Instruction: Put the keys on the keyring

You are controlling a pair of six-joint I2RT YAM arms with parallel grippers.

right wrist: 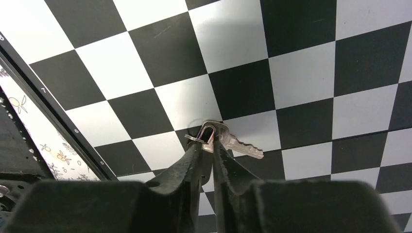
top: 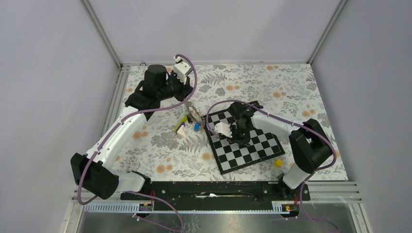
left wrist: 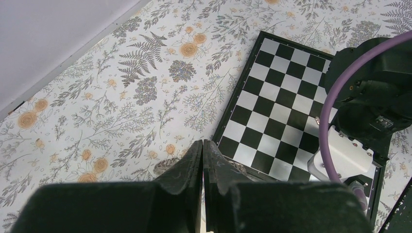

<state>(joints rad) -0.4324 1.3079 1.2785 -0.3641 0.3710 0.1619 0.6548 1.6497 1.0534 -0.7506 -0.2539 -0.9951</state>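
Key (right wrist: 236, 144): small, flat, bare metal blade. It is probably light, stiff and slick on the glossy chessboard (right wrist: 301, 73), so it could twist if nipped off-centre. The best hold looks like the head end, by its small loop (right wrist: 206, 132). Right claw (right wrist: 208, 145) is pressed together on exactly that, at board level, right of centre on the table (top: 291, 92). Keyring (left wrist: 166, 166) sits mid-table, its ridged rim pinched by the left claw (left wrist: 202, 148). Blue key (top: 196, 127) lies just beside it on the near-edge side.

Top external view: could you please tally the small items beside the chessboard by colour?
Blue: 1, the blue key
Lime-and-white: 1, the wedge
Yellow: 1, the yellow block
Grey: 1, the keyring
Black: 1, the small item by the wedge
Total: 5
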